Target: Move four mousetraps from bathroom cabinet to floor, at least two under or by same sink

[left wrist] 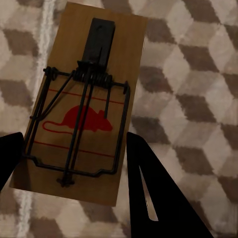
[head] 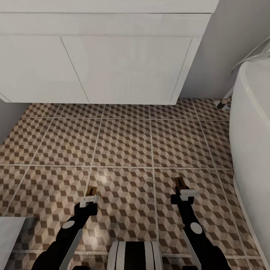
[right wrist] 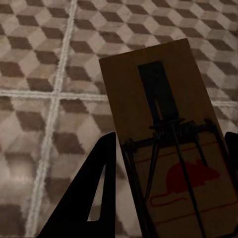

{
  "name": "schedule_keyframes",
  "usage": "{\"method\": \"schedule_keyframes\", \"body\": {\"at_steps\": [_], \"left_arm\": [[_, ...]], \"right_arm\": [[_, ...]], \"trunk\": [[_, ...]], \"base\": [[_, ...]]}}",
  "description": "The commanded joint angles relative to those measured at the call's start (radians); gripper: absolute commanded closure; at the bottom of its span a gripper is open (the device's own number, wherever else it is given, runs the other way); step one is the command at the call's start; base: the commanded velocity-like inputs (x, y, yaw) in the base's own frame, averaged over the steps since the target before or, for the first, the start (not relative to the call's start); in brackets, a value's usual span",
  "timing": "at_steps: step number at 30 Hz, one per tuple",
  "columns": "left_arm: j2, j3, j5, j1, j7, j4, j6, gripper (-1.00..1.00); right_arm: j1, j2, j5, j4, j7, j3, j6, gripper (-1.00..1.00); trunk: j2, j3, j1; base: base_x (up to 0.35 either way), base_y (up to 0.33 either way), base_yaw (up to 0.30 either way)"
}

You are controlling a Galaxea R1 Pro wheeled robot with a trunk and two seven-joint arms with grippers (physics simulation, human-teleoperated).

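Note:
Both arms reach out low over the bathroom floor (head: 123, 142), tiled in a brown-and-beige cube pattern. My left gripper (head: 90, 198) is shut on a mousetrap (head: 91, 191), a tan board with a dark wire spring and a red mouse mark (left wrist: 87, 106). The left wrist view has the black fingers (left wrist: 158, 188) pressing both long edges of the board. My right gripper (head: 183, 194) is shut on a second mousetrap (head: 179, 182), seen close in the right wrist view (right wrist: 163, 114) between dark fingers (right wrist: 94, 193). Both traps hang above the tiles. The cabinet is in view ahead.
A white vanity unit (head: 112, 67) with flat doors stands ahead against the wall, with a shadowed gap beneath it. A white bathtub (head: 251, 142) runs along the right side. A light grey surface (head: 11, 232) sits at the near left. Open tiles lie between.

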Motion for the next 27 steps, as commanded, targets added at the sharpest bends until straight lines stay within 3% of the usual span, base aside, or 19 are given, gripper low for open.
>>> {"method": "schedule_keyframes", "body": {"at_steps": [1,4,11,18,27], "left_arm": [[0.002,-0.004,0.007,-0.019,0.011,0.026,0.004,1.00],[0.002,-0.004,0.007,-0.065,0.011,0.091,0.004,1.00],[0.001,-0.004,0.007,-0.149,0.011,0.176,0.004,1.00],[0.008,-0.005,0.007,-0.166,0.010,0.194,-0.004,1.00],[0.014,-0.007,0.006,-0.168,0.011,0.141,-0.004,1.00]], "right_arm": [[-0.010,0.000,0.001,0.000,-0.004,0.002,0.019,1.00],[-0.033,0.000,0.000,0.001,-0.004,0.002,0.064,1.00],[-0.080,0.001,0.000,0.007,-0.004,0.002,0.090,1.00],[-0.088,0.001,-0.003,0.009,0.000,0.011,0.072,1.00],[-0.088,0.002,-0.002,0.004,-0.002,0.013,0.063,1.00]], "trunk": [[0.000,-0.001,0.000],[0.000,-0.001,0.000],[0.000,-0.001,0.000],[0.000,-0.001,0.000],[0.000,-0.001,0.000]], "base": [[0.000,0.000,0.000],[0.000,0.000,0.000],[0.000,0.000,0.000],[0.000,0.000,0.000],[0.000,0.000,0.000]]}}
